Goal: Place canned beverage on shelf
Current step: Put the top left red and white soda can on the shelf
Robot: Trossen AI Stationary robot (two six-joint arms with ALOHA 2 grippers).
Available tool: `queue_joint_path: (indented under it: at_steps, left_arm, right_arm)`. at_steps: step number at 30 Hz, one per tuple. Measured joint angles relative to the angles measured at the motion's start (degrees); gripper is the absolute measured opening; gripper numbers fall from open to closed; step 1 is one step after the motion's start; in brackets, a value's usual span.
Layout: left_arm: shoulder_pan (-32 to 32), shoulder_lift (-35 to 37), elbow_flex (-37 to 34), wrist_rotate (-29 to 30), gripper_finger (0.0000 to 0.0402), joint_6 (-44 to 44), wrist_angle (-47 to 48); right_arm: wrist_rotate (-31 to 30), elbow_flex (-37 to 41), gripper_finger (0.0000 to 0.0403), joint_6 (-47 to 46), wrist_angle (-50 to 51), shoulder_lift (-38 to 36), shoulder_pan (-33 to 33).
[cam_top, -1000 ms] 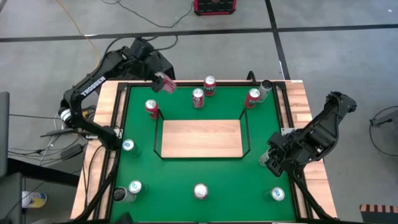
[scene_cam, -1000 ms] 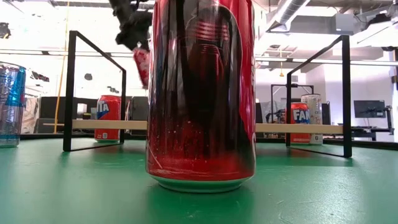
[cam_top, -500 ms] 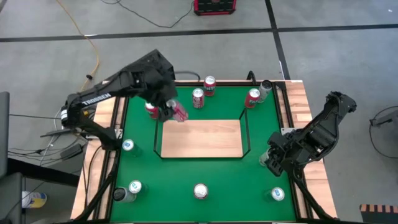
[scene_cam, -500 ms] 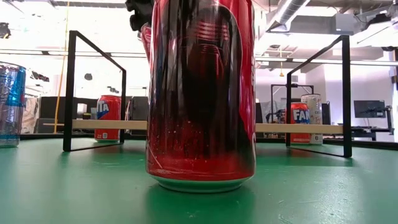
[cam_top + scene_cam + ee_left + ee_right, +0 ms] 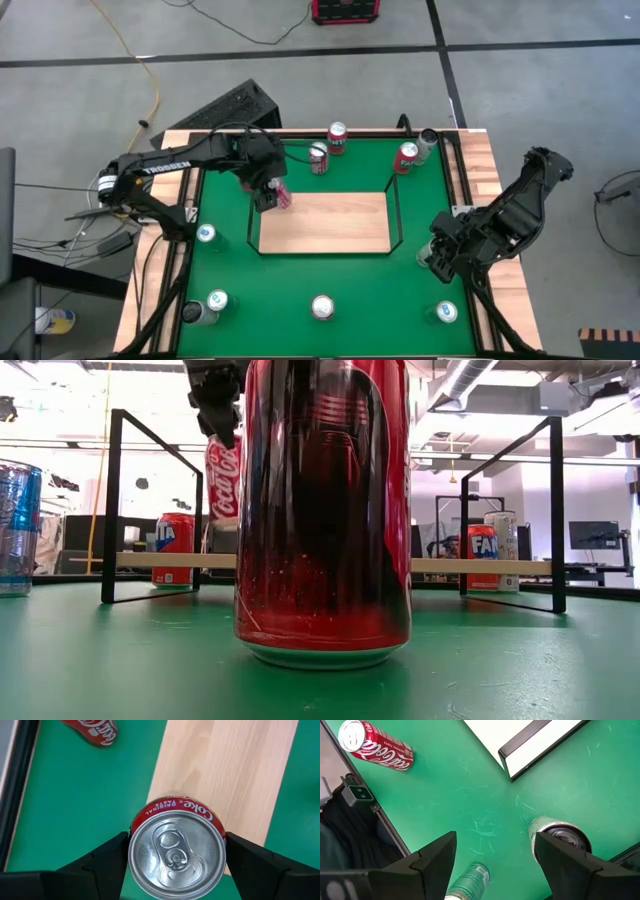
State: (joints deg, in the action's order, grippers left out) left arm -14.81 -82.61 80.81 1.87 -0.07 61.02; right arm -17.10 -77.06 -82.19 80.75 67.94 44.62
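My left gripper (image 5: pixel 272 192) is shut on a red Coca-Cola can (image 5: pixel 282 194) over the far left corner of the shelf (image 5: pixel 330 225), a light-wood board with black wire rails. In the low view the can (image 5: pixel 222 468) hangs upright below the gripper (image 5: pixel 215 400), above the board (image 5: pixel 150 560). The left wrist view looks down on the can's top (image 5: pixel 176 852) with the board (image 5: pixel 225 775) beneath it. My right gripper (image 5: pixel 438 256) is open and empty at the table's right edge; in its wrist view (image 5: pixel 492 857) its fingers stand apart over the green top. My left gripper pinches the can between its two fingers on opposite sides of its wall, just below the top rim (image 5: pixel 134 851). The fingers (image 5: pixel 107 857) point down from above. The can hangs upright, top up, clear of the board.
Red cans (image 5: pixel 318 157) (image 5: pixel 337 134) (image 5: pixel 406 156) and a silver can (image 5: pixel 428 139) stand along the far edge. Green-topped cans (image 5: pixel 206 234) (image 5: pixel 217 300) (image 5: pixel 446 313) stand left and near. A dark red can (image 5: pixel 322 510) fills the low view. Another red can (image 5: pixel 92 730) stands just left of the shelf.
My left gripper has carried the can from the table's far left corner toward the near and right, over the shelf's far left corner, then down. The can, tilted a second ago, now hangs upright. The right arm has kept still.
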Motion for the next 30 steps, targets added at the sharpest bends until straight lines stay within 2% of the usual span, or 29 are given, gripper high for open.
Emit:
queue_joint_path:
  at_steps: [8,17,24,30]
  left_arm:
    - [-0.1,0.0,-4.3,-1.1,0.0275,0.2,-2.3]
    - [-0.3,0.0,-4.5,-1.0,0.0275,0.9,-2.8]
    - [-1.0,-4.5,-4.1,-1.3,0.0275,2.0,-4.2]
    - [-1.0,-8.7,-0.6,2.0,0.0275,4.1,1.0]
  right_arm:
    - [-0.2,0.0,0.0297,0.2,0.0,0.0,0.0]
    - [-0.2,0.0,0.0297,0.2,0.0,0.0,0.0]
    - [-0.2,0.0,0.0297,0.2,-0.1,0.0,0.0]
    - [-0.2,0.0,0.0297,0.2,-0.2,0.0,0.0]
